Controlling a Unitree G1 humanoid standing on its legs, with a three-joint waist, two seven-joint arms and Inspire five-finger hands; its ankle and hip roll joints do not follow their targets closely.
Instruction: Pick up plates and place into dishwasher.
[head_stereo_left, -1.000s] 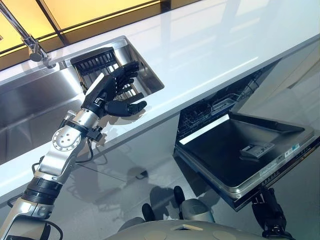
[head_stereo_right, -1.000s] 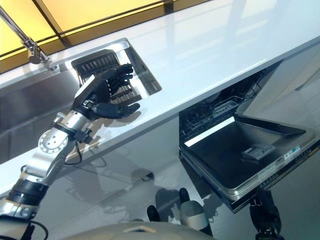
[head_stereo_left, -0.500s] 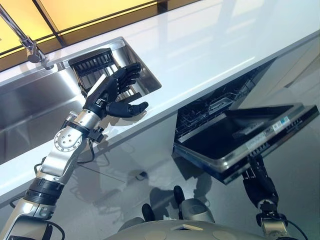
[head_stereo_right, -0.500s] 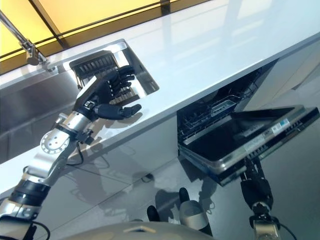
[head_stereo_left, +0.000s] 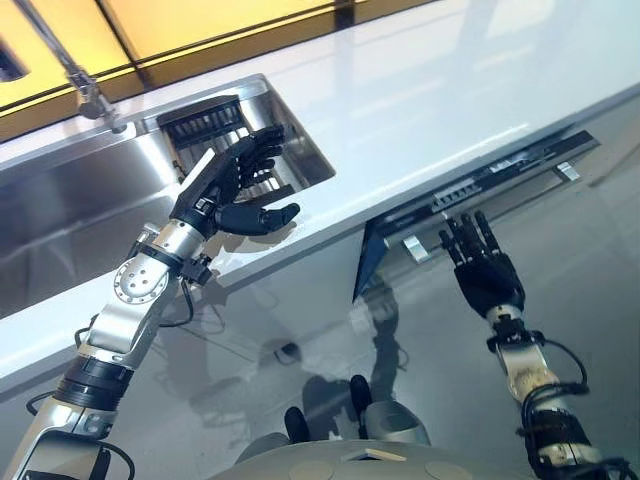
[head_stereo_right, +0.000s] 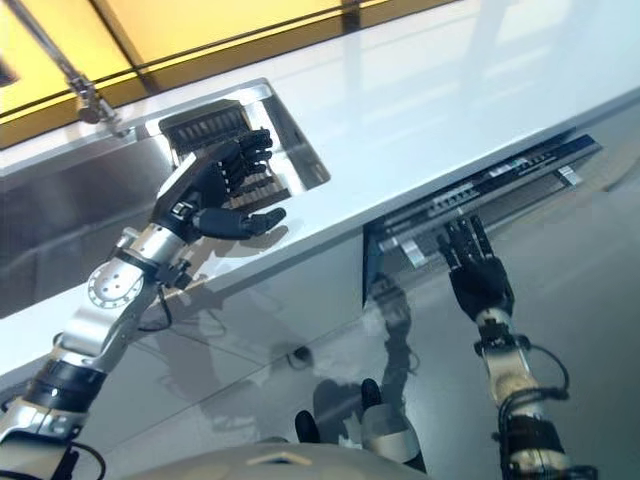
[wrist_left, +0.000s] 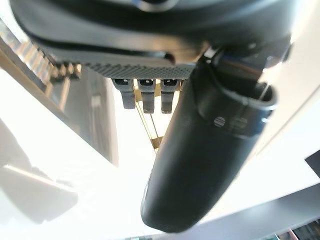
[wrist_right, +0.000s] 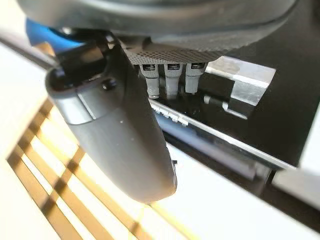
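Under the white countertop (head_stereo_left: 420, 110), the dishwasher (head_stereo_left: 470, 190) sits nearly closed, its door (head_stereo_right: 480, 195) tilted up almost flush with the cabinet front, with only a narrow dark gap at its left edge. A strip of controls runs along the door's top edge and a metal handle (wrist_right: 240, 87) stands out from its face. No plate can be made out; the stainless sink (head_stereo_left: 90, 190) at the far left holds a dark slotted rack (head_stereo_left: 205, 125), and whether anything lies in it cannot be told. The right hand (head_stereo_left: 482, 270) is raised against the door's front just below the handle, fingers straight and spread, grasping nothing. The left hand (head_stereo_left: 228, 188) hovers over the sink's right rim beside the rack, fingers extended and relaxed, thumb jutting sideways over the counter edge, empty. A faucet (head_stereo_left: 85, 85) rises at the sink's far side.
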